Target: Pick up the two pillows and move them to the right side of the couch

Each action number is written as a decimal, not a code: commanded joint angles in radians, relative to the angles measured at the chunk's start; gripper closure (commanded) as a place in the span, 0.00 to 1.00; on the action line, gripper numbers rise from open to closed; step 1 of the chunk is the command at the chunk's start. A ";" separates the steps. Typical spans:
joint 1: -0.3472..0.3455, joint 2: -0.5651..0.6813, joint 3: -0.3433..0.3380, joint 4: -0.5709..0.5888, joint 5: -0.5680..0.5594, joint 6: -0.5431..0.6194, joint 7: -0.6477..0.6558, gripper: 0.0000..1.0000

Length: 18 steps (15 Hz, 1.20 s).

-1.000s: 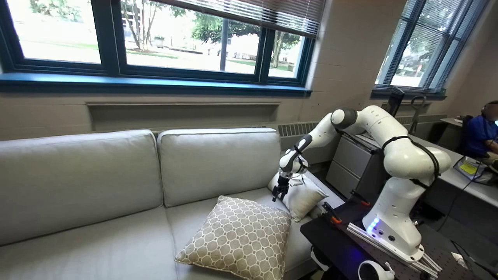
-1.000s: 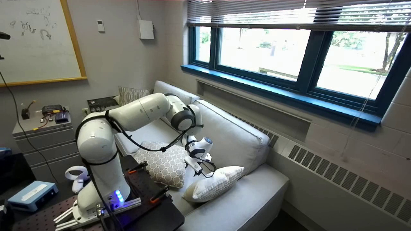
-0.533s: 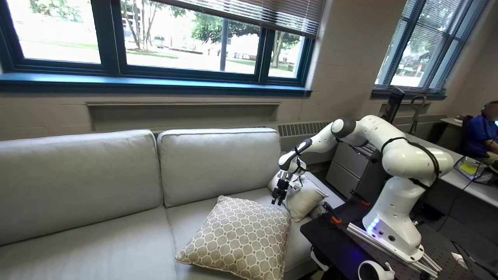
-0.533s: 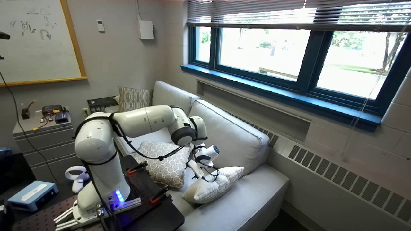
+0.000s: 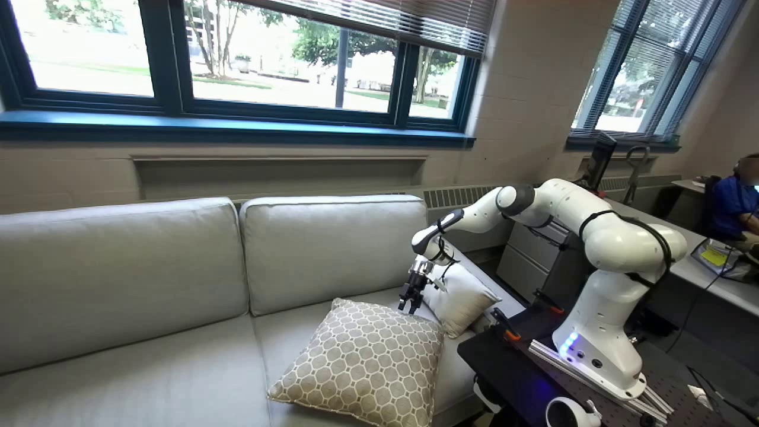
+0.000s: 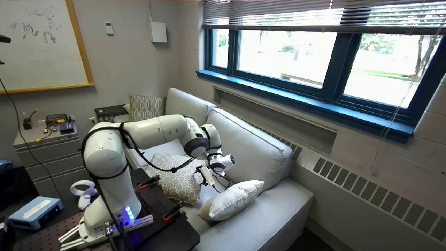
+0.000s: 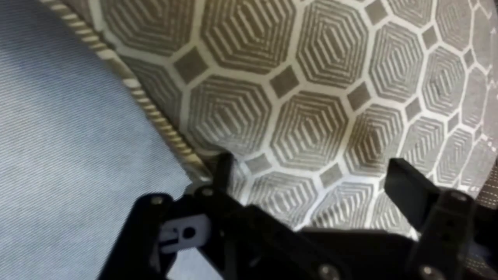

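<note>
Seeming soft and light, the tan cushion (image 5: 367, 362) near the couch's (image 5: 148, 362) front edge wants a corner pinch — tool (image 7: 311, 169) spread.

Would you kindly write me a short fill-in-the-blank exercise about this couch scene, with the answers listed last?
1. Of the tan pillow and the cream pillow, the ____ one lies nearer the armrest.
2. In both exterior views, the couch shows ____ back cushions.
3. In the wrist view, the hand is ____, not shut.
4. The octagon pattern in the wrist view belongs to the ____ pillow.

Missing words: cream; two; open; tan.
</note>
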 commanded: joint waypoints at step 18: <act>0.258 0.012 -0.159 0.040 0.407 -0.083 -0.123 0.77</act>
